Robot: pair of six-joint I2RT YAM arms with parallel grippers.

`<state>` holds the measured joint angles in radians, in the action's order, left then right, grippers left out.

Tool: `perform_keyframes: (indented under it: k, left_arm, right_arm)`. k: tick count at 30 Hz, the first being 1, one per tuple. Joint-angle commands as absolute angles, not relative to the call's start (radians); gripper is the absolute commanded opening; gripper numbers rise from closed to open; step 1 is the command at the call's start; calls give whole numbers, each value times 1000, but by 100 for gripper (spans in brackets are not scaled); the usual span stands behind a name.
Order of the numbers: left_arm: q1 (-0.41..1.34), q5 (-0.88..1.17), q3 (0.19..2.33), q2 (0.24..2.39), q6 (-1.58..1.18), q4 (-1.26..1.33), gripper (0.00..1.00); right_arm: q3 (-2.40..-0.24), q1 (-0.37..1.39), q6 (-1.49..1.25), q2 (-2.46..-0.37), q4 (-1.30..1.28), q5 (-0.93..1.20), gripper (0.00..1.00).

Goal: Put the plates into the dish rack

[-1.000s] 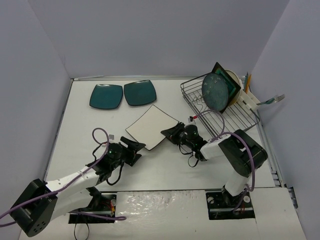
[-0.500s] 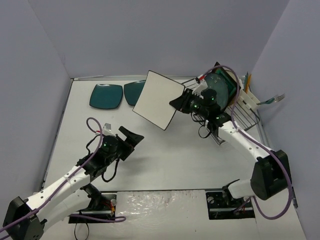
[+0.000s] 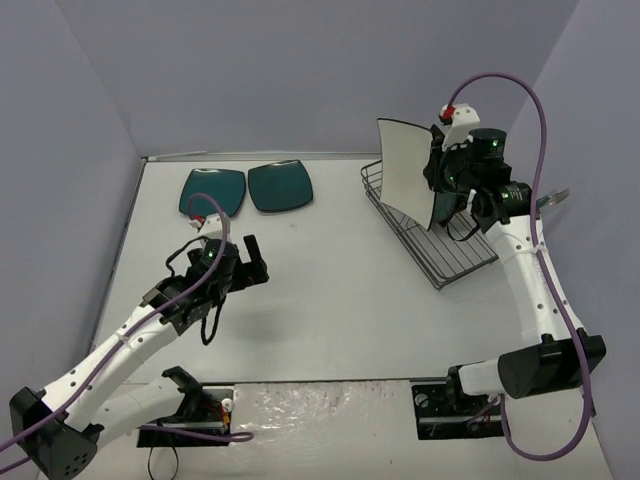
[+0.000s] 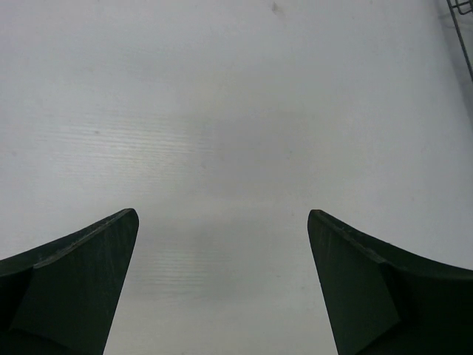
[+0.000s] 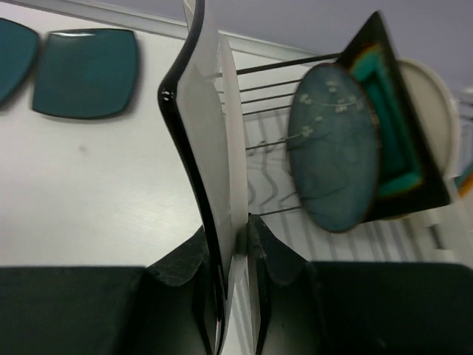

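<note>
- Left gripper (image 3: 254, 263) hovered over bare table (image 3: 330, 300), jaws spread wide and nothing between them; the left wrist view (image 4: 222, 213) showed only tabletop.
- Right gripper (image 3: 443, 183) was clamped tight on one edge of the white square plate (image 3: 405, 170), which stood upright in the air above the left end of the dish rack (image 3: 440, 265).
- In the right wrist view the plate (image 5: 214, 133) ran edge-on out of the gripper (image 5: 236, 225), roughly in line with the rack wires (image 5: 273, 140).
- Already racked: the blue-grey round plate (image 5: 336, 159) in front, the brown-rimmed teal square plate (image 5: 384, 133) behind it, and the cream round plate (image 5: 432, 126) at the back. All three leaned on edge.
- Our read on the step was slotting the white plate. We'd have picked a free gap on the open side of the round plate, well clear of its face.
- We'd have held the plate vertical and parallel to the wavy dividers (image 5: 262, 188), then gone straight down with no yaw.
- We'd have released only once the bottom edge sat in the wires. The pinch was near the rim, so we judged a swing or slip to be the main risk.
- Farthest back, two dark teal plates (image 3: 213, 192) (image 3: 280, 186) lay flat side by side on the table, not yet loaded and close to the left arm's side.
</note>
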<state>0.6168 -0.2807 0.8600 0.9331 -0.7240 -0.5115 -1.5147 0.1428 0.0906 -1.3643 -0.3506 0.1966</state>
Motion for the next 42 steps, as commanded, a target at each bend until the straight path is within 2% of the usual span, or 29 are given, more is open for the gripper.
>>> perform_keyframes:
  k: [1,10,31,42]
  left_arm:
    - [531,-365,963,938,-432,-568,97]
    - [324,-260,938,970,-275,-531,97]
    - [272,-249,902,1009,-272,-494,97]
    - [270,-243,897,1021,-279,-500,97]
  right_arm:
    - [-1671,114,328,-1378,-218,128,0]
    - [-1771,91,553,-1506,-225,77,0]
    - [-1785,81,568,-1685,-296,83,0]
    - [-1878,77,534,-1790,-377,51,0]
